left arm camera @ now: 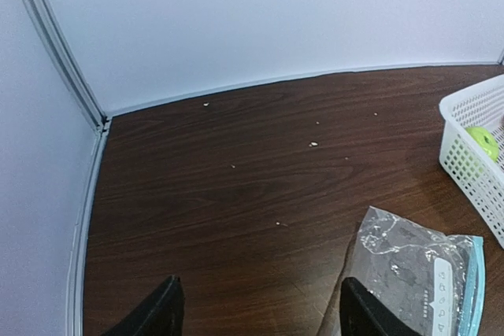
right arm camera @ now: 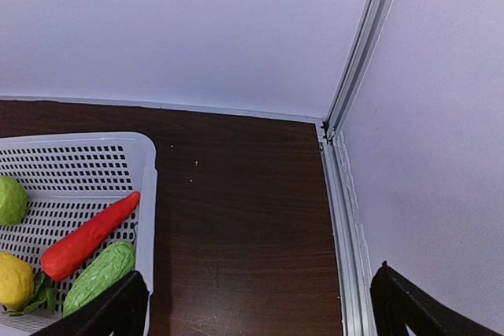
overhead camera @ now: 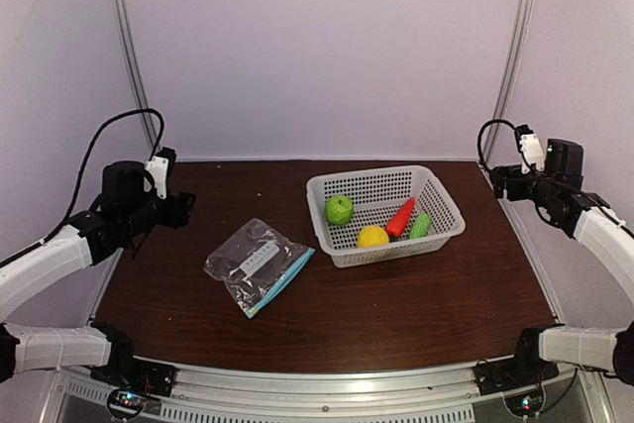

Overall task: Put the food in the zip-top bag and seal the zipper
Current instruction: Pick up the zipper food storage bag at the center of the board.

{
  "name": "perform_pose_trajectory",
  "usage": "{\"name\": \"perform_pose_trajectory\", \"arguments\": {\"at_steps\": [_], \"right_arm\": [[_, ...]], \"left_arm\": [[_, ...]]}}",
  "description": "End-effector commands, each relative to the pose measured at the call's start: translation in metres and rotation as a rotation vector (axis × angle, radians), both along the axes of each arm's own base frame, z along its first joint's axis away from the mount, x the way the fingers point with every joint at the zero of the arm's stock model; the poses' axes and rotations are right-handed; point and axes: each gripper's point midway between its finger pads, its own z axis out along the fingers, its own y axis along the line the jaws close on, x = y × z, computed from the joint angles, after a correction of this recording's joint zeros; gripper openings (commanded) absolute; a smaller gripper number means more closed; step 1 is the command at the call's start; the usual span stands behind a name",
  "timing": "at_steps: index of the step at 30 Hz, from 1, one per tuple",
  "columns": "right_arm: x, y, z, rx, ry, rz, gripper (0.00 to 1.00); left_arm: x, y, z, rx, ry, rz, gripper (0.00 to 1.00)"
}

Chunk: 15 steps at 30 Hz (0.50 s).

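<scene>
The clear zip-top bag (overhead camera: 259,265) lies flat on the table left of centre, its teal-blue zipper (overhead camera: 285,282) along the lower right edge. It also shows in the left wrist view (left arm camera: 417,277). The green apple (overhead camera: 339,209), yellow lemon (overhead camera: 372,237), red carrot (overhead camera: 400,217) and green oblong vegetable (overhead camera: 421,225) lie in the white basket (overhead camera: 439,192). My left gripper (overhead camera: 184,208) hangs open above the table's left side, away from the bag. My right gripper (overhead camera: 498,181) is open at the far right, beside the basket.
The white perforated basket (right arm camera: 146,163) stands right of centre. White walls and metal corner rails (right arm camera: 346,194) close in the table at the back and sides. Small white crumbs (left arm camera: 313,144) dot the dark wood table.
</scene>
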Motion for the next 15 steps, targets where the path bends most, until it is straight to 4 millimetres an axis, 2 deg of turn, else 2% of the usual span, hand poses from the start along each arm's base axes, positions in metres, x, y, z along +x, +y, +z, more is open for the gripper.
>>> {"name": "perform_pose_trajectory", "arguments": {"at_steps": [1, 5, 10, 15], "right_arm": [[-0.004, 0.005, -0.022, -0.033, 0.077, 0.051, 1.00], [-0.014, 0.034, -0.036, -0.084, 0.136, 0.257, 0.99], [-0.027, 0.069, -0.038, -0.124, 0.166, 0.448, 0.98], [-0.030, 0.105, -0.038, -0.199, 0.187, 0.600, 0.95]], "left_arm": [[-0.006, -0.036, 0.007, -0.010, -0.057, -0.182, 0.68], [-0.015, -0.065, 0.005, -0.021, -0.049, -0.302, 0.66], [-0.034, -0.103, 0.006, -0.045, 0.003, -0.430, 0.60], [-0.061, -0.149, -0.012, -0.012, 0.157, -0.574, 0.51]]}}
